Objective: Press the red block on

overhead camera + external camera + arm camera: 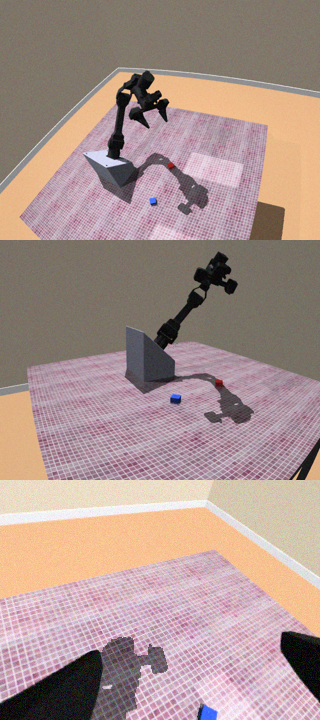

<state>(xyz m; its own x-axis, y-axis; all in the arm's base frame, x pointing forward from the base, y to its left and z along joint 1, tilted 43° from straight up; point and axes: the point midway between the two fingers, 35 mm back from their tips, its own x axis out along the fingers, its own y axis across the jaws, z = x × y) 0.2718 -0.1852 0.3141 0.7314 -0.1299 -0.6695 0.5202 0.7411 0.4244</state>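
Pink-white gridded worktop, orange floor around it (pale skirting beyond); black two-fingered claw spread wide, empty.

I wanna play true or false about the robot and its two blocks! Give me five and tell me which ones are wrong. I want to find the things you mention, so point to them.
1. The red block (170, 165) (218, 383) sits apart from the blue block (153, 200) (175, 398) (207, 713). True.
2. The robot's hand (158, 124) (191, 649) is squeezing the red block. False: the hand is open, with nothing between its fingers.
3. The red block lies in the arm's shadow (184, 180) (228, 398) (120, 672). True.
4. The blue block is on top of the red block. False: both blocks rest on the checked surface (219, 196) (116, 441) (200, 605).
5. The hand is up above the checked surface. True.
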